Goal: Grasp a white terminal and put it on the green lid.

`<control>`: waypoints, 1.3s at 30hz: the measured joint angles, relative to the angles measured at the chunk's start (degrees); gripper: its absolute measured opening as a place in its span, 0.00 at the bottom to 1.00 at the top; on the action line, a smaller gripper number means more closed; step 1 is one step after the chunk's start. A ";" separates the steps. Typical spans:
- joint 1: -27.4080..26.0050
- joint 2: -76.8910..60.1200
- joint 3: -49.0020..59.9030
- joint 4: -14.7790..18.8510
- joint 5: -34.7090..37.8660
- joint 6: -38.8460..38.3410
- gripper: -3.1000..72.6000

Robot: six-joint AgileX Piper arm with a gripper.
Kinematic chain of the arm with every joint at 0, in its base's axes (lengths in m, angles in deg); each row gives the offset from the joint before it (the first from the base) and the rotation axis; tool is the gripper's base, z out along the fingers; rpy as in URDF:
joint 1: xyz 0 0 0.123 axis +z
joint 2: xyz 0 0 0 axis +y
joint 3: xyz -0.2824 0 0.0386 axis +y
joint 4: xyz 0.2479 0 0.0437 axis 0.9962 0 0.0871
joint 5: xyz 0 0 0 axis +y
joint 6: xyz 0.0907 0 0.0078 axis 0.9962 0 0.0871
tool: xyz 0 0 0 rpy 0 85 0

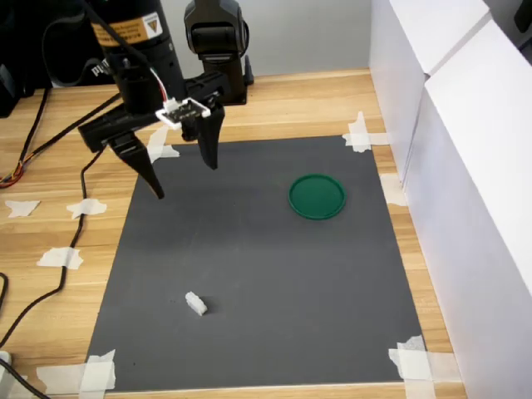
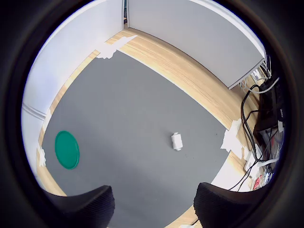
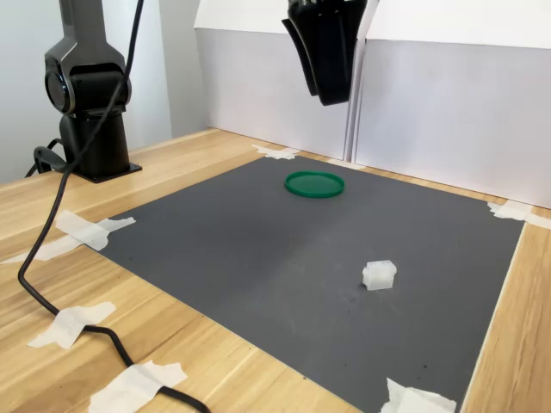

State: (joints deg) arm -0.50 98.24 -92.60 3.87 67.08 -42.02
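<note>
The gripper (image 1: pixel 183 176) hangs high above the mat's (image 1: pixel 266 283) left middle part, fingers spread wide and empty. The white terminal (image 1: pixel 195 303) lies near the mat's front edge, well apart from the green lid (image 1: pixel 317 197).

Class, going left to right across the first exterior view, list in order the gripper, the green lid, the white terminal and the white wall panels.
gripper → white terminal → green lid → white wall panels
</note>
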 joint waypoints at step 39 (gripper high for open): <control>0.00 25.66 -14.66 -2.34 -0.63 -2.62 0.94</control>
State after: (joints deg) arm -0.50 123.90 -107.25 1.53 66.45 -44.65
